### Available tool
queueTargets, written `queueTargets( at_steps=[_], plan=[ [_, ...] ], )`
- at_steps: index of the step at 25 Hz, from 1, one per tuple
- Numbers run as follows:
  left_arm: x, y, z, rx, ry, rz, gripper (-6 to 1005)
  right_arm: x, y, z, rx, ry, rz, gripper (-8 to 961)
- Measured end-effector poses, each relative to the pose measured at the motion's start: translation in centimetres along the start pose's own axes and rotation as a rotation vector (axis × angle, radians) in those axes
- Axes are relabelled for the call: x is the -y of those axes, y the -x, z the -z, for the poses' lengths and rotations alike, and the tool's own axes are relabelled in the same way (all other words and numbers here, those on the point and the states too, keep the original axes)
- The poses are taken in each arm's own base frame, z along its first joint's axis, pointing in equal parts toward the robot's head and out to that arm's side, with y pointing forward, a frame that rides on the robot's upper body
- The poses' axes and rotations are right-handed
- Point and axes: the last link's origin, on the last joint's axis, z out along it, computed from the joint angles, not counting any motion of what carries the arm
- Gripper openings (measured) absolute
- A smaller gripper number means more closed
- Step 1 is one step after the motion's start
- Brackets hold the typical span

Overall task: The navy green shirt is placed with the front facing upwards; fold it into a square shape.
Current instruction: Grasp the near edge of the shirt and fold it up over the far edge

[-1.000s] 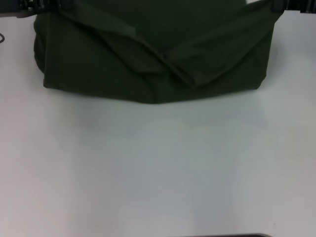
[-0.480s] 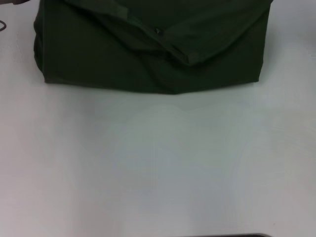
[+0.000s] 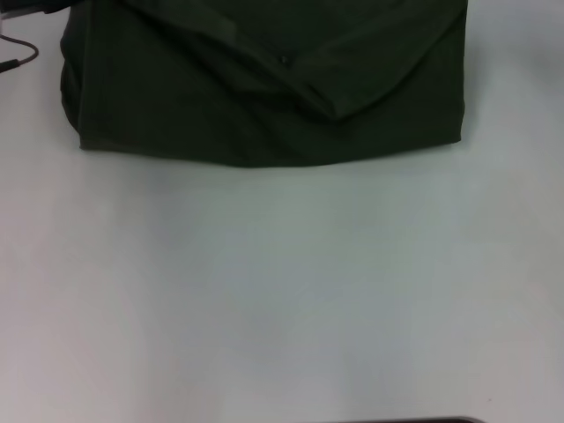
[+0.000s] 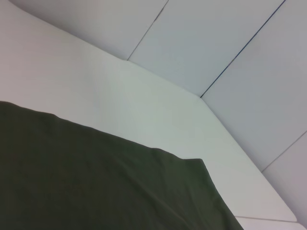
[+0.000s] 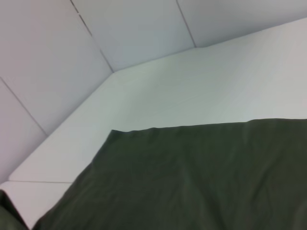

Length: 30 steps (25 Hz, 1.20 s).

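While the navy green shirt (image 3: 264,79) lies folded on the white table (image 3: 282,291), neither claw shows; grip unknowable.

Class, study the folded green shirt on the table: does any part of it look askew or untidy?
Yes. The navy green shirt is not a neat square: two folded flaps cross its top diagonally and meet in a bunched V, and its near edge bows outward along the white table.

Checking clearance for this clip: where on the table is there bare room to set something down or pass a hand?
The widest bare stretch of the white table runs from the navy green shirt near hem to the table's near edge. Narrower bare strips flank the shirt on both sides; a thin dark cable crosses the one on the robot's left. The far middle is crowded, filled by the folded shirt. Neither claw shows.
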Motion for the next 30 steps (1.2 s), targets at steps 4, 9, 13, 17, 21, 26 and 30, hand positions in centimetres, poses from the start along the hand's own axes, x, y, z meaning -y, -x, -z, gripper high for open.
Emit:
queueTargets(
  at_steps=[4,9,13,17,21,26,30],
  plan=[
    [-0.3,0.6,-0.7,-0.002,-0.004,-0.001,66,0.0,-0.5,-0.5,0.003,-0.025,0.005,1],
    [-0.4,1.0,-1.2,-0.004,-0.013,-0.007,65,0.1,-1.2,-0.8,0.007,-0.045,-0.002,1],
    [-0.6,1.2,-1.5,-0.003,-0.015,-0.006,65,0.1,-1.5,-0.9,0.006,-0.050,0.000,0],
    [-0.6,1.3,-1.6,-0.005,-0.019,-0.006,66,0.1,-1.6,-1.1,0.006,-0.052,-0.001,0],
    [-0.5,1.3,-1.7,-0.010,-0.025,-0.001,66,-0.1,-1.9,-1.5,-0.002,-0.057,0.000,0],
    [-0.6,1.7,-2.0,-0.010,-0.030,0.004,73,-0.3,-2.4,-2.1,-0.024,-0.067,0.007,0],
    [-0.6,2.2,-2.1,-0.007,-0.032,0.008,106,-0.4,-2.5,-2.4,-0.028,-0.069,0.007,23]
  ],
)
